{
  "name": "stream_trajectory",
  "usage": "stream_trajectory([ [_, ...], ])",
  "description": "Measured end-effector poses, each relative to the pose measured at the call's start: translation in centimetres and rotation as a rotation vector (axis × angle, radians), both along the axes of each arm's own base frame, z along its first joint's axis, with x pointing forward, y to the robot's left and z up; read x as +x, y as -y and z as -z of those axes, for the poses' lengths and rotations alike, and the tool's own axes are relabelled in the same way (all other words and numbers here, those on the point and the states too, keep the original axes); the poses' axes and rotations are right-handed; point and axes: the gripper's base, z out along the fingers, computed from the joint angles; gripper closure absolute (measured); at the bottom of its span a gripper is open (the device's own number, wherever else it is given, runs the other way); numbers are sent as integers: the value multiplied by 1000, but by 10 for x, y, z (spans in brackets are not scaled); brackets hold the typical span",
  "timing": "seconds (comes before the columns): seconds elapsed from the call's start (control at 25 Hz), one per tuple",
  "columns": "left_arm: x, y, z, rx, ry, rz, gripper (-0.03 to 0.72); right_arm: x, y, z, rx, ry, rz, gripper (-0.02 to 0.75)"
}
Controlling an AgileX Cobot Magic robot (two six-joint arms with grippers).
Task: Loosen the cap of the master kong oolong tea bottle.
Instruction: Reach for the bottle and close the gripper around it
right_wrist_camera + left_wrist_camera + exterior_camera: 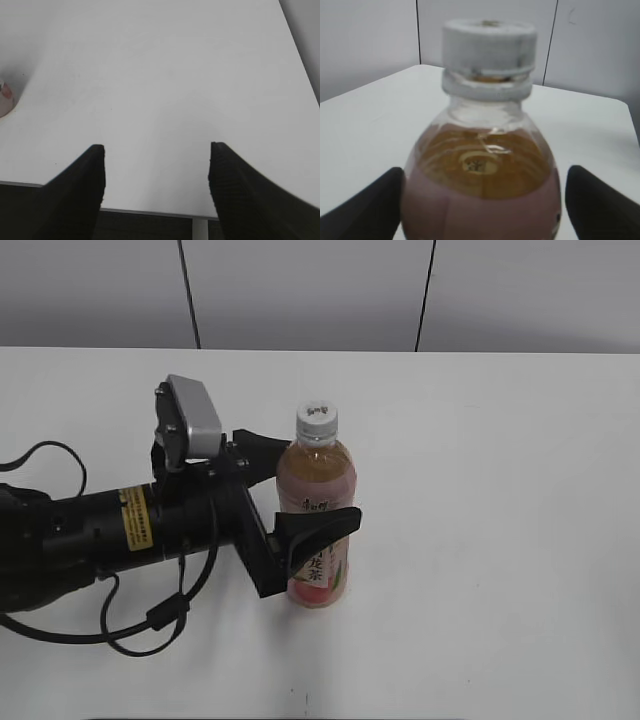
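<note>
The master kong oolong tea bottle [316,480] stands upright on the white table, with a pink label and amber tea. Its white cap [316,420] sits on the neck. The left wrist view shows the bottle [480,190] and the cap [490,47] close up. My left gripper [320,480] straddles the bottle's body at label height, one black finger on each side. In the left wrist view, the left gripper [485,205] has one finger at the bottle's side and a small gap at the other. My right gripper [157,165] is open and empty over bare table.
The white table [500,540] carries only the bottle. A grey panelled wall [300,290] stands behind it. The right wrist view shows the table's edge [150,212] just under the fingers and a sliver of the bottle [4,97] at the far left.
</note>
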Motion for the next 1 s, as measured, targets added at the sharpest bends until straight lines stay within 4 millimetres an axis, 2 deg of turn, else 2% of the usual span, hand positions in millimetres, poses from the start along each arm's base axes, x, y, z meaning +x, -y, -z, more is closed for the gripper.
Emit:
stream_trajectory([
  [0.2,5,4,8,1,-17,-13,97,0,0,0,-2,0,1,246],
  [1.0,13,8,4,-15,3,-29,130,0,0,0,-2,0,2,246],
])
